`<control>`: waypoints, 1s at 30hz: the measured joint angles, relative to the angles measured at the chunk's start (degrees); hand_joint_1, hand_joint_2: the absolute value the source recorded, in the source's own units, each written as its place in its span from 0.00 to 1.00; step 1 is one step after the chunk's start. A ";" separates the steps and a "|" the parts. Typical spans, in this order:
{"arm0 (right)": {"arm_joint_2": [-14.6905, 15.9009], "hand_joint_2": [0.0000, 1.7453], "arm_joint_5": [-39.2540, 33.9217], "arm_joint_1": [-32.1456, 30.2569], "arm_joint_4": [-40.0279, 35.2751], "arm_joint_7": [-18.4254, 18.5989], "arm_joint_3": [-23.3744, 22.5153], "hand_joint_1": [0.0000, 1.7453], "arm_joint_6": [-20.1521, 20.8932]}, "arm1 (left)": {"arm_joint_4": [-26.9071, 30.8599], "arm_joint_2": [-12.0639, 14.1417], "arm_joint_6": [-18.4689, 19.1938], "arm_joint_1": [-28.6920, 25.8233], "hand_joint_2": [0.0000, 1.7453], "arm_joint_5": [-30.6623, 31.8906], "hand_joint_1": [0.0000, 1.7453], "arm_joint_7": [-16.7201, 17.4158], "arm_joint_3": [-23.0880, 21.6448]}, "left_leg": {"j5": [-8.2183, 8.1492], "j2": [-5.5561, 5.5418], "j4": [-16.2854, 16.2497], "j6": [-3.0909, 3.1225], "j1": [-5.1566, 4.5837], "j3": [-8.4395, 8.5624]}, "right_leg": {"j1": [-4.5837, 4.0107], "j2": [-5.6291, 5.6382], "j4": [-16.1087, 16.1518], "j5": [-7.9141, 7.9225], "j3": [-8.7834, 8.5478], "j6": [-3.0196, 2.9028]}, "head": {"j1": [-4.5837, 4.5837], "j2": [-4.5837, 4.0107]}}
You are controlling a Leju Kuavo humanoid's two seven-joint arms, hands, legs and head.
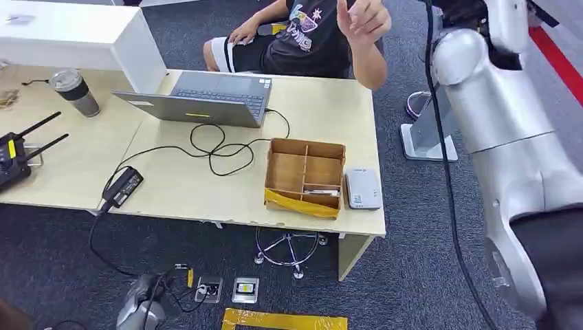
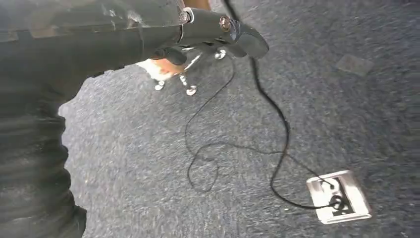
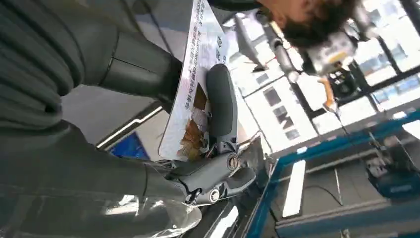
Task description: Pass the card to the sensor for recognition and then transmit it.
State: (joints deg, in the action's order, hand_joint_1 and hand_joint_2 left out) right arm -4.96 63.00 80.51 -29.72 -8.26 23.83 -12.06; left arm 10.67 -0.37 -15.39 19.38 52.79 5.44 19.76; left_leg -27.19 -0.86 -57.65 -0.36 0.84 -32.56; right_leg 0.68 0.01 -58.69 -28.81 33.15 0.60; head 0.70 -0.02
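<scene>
My right hand pinches a white printed card between the thick thumb and the darker fingers; the right wrist view looks up past it at a ceiling and windows. In the head view my right arm is raised high at the right, beyond the table's end. The white card sensor lies flat on the table, beside the wooden divided box. A seated person raises a hand behind the table. My left hand hangs over the carpet, holding nothing.
A laptop, a looping black cable with its power brick, a tumbler and a radio unit share the table. A chair base stands underneath. A floor socket and yellow tape mark the carpet.
</scene>
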 joint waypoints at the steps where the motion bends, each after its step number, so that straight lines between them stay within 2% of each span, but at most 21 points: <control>1: -0.24 1.00 1.24 -0.07 0.71 1.41 0.87 1.00 1.26 | 0.02 -0.11 0.00 0.14 1.00 0.04 0.00 -0.20 -0.02 | 0.00 0.00 -0.01 0.00 -0.01 -0.01 | 0.01 0.00 0.00 0.00 0.03 0.00 | -0.02 0.00; 4: -0.55 1.00 4.27 0.33 3.86 4.63 2.81 1.00 4.23 | 0.02 -0.46 -0.02 0.34 1.00 0.44 0.00 -0.55 -0.17 | 0.00 -0.01 -0.01 0.00 0.00 -0.01 | 0.00 -0.03 0.01 0.00 0.02 0.00 | -0.02 0.02; 11: -0.83 1.00 17.18 -0.58 8.63 6.55 10.71 1.00 6.62 | 0.02 -1.29 0.07 0.58 1.00 1.05 0.00 -1.03 -1.42 | -0.01 0.03 -0.01 0.00 0.00 0.01 | 0.01 0.04 0.02 0.00 0.02 0.00 | -0.02 0.02; 18: -0.57 1.00 20.91 -2.27 10.64 7.05 16.35 1.00 7.51 | 0.02 -2.01 0.33 0.66 1.00 1.29 0.00 -1.03 -1.53 | -0.01 0.03 -0.01 0.00 0.00 0.03 | 0.00 0.05 0.02 0.00 0.03 0.00 | -0.02 0.02; 29: 0.68 1.00 23.71 -3.77 11.71 7.06 20.30 1.00 8.50 | 0.02 -2.38 0.35 0.67 1.00 1.94 0.00 -1.03 -2.51 | -0.01 0.04 -0.02 0.00 0.00 0.05 | 0.01 0.06 0.03 0.00 0.01 0.00 | 0.00 0.00; 30: 0.83 1.00 24.28 -4.04 11.76 7.01 20.72 0.51 8.50 | 0.02 -2.38 0.35 0.67 1.00 1.97 0.00 -1.03 -2.58 | -0.01 0.04 -0.02 0.00 0.00 0.05 | 0.01 0.06 0.03 0.00 0.01 0.00 | 0.00 0.02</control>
State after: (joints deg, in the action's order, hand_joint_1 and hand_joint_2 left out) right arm -4.13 87.27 76.47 -17.97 -1.25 44.54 -3.56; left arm 10.69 -2.75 -15.04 20.04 54.75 4.41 17.18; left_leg -27.20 -0.82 -57.67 -0.36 0.84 -32.51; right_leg 0.69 0.07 -58.67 -28.81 33.16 0.60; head 0.70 0.00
